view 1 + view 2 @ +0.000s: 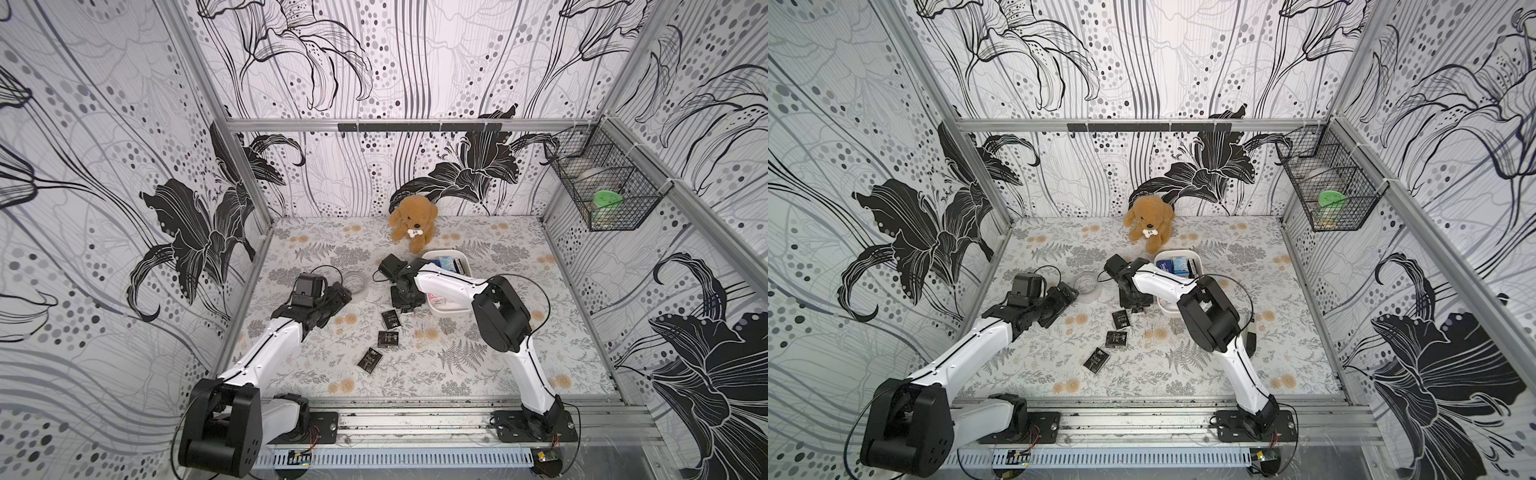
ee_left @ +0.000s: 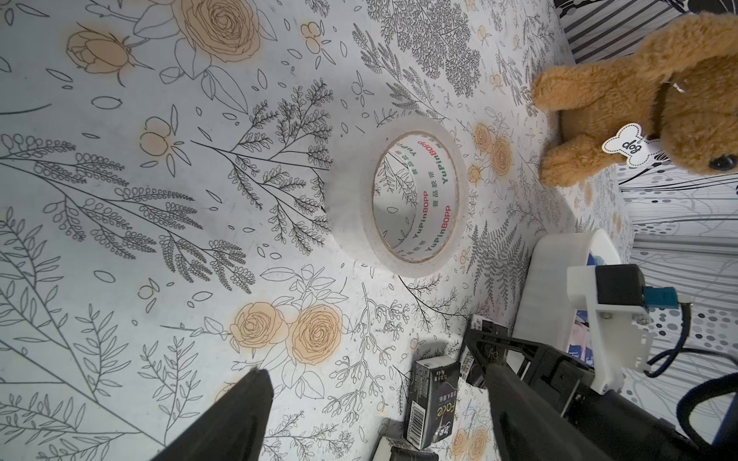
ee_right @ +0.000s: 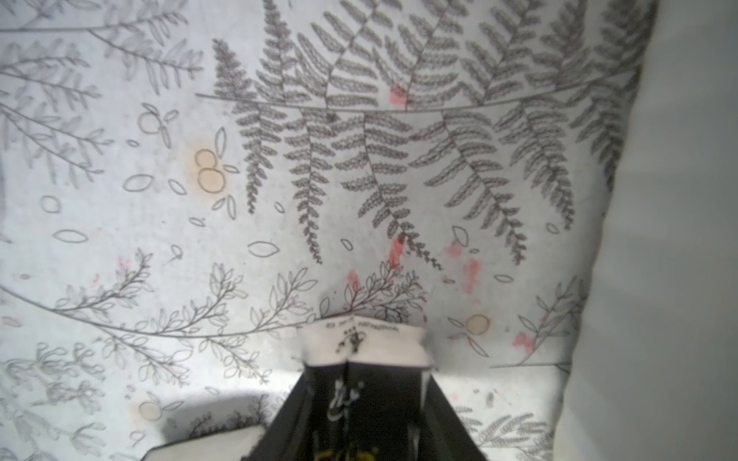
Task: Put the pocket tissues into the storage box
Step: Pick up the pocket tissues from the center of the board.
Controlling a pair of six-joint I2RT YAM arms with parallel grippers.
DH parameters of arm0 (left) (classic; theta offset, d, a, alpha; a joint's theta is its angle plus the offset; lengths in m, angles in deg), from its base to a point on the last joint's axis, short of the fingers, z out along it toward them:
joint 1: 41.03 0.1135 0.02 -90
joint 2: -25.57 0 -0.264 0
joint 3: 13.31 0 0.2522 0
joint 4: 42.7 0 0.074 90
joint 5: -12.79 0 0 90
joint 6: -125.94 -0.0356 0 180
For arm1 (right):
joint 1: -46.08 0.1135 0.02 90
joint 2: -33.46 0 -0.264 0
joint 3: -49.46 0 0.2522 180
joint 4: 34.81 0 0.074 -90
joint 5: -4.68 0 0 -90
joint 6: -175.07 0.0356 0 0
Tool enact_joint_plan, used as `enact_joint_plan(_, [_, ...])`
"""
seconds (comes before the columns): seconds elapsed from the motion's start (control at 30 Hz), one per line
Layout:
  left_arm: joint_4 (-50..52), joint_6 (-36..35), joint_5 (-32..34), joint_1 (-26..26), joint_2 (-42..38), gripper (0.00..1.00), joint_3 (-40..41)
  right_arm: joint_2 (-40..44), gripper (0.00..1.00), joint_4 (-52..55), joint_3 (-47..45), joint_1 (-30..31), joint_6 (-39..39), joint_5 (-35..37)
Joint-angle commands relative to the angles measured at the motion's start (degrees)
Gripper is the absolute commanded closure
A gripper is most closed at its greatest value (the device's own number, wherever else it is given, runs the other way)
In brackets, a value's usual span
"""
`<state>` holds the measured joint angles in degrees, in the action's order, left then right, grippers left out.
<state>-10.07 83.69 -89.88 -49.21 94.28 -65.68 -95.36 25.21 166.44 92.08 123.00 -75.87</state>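
**Right gripper's got one, box is right next door**

The black packet (image 3: 363,343) sits pinched in the right gripper (image 3: 365,377). The jaws are closed on its sides and the white end pokes out, low over the desk (image 1: 478,365). Going by a top view, the storage box (image 1: 441,252) is just beside it at 2 o'clock, with blue packets (image 1: 1179,266) showing inside.

My guess is these things are light, soft and a bit slick in their wrap. A squeeze across the narrow sides at mid-body should hold, but grab a corner and it'll probably fold or slip out.

Three loose black packets (image 1: 388,338) lie flat and close together, trailing off at 7 o'clock, so they'd need a pinch from above. The box wall is low, but I'd lift clear of the rim anyway.

The tape roll (image 1: 355,284) is at 10 o'clock. The left gripper (image 1: 343,296) is near it at 9, jaws wide apart and holding nothing. The plush dog (image 1: 413,226) is at 12, out of the way.
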Motion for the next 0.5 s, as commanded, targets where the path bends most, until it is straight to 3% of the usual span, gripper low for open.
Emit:
enact_joint_plan(0.0, [-0.3,-1.0,-0.2,0.3,-1.0,0.12,-0.1,5.6,0.61,-3.0,-0.8,0.0,-1.3,0.1])
enact_joint_plan(0.2, [-0.9,-0.5,-2.6,-1.3,0.0,0.12,-1.7,13.4,0.61,-5.3,-4.4,-0.3,-3.0,3.7])
enact_joint_plan(0.47, [-1.6,1.9,0.2,-11.1,2.7,0.12,-5.0,20.9,0.6,-5.5,-12.7,-2.6,-4.2,6.9])
